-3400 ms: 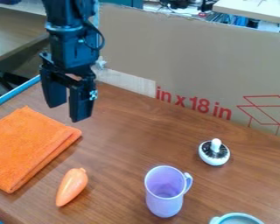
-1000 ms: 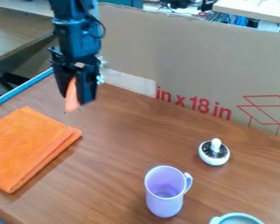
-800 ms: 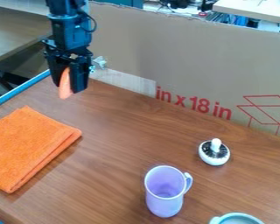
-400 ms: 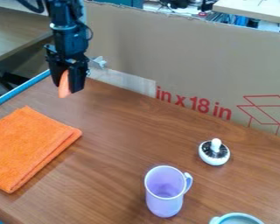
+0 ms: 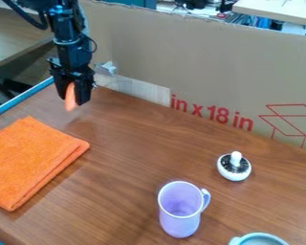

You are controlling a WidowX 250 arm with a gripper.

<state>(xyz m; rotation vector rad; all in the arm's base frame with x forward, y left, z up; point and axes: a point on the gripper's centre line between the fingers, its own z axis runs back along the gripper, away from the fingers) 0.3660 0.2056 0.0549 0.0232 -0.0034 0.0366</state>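
Hanging over the far left of the wooden table [image 5: 136, 143], the gripper [image 5: 73, 98] is noted with its fingers pinched around an orange toy carrot [image 5: 70, 102]. The carrot is held roughly upright, raised above the tabletop, its lower end exposed. An orange cloth [image 5: 31, 160] is found folded at the left, nearer than the gripper. A lilac mug [image 5: 180, 217] is recorded standing upright at the near side, right of centre, its handle turned right. A white round object with a knob [image 5: 235, 175] is placed farther right. A pale blue dish [image 5: 261, 236] is partly seen at the near right edge. Large red lettering [image 5: 213, 115] and a red line drawing [image 5: 295, 116] are observed on the cardboard [image 5: 213, 57] along the far side.
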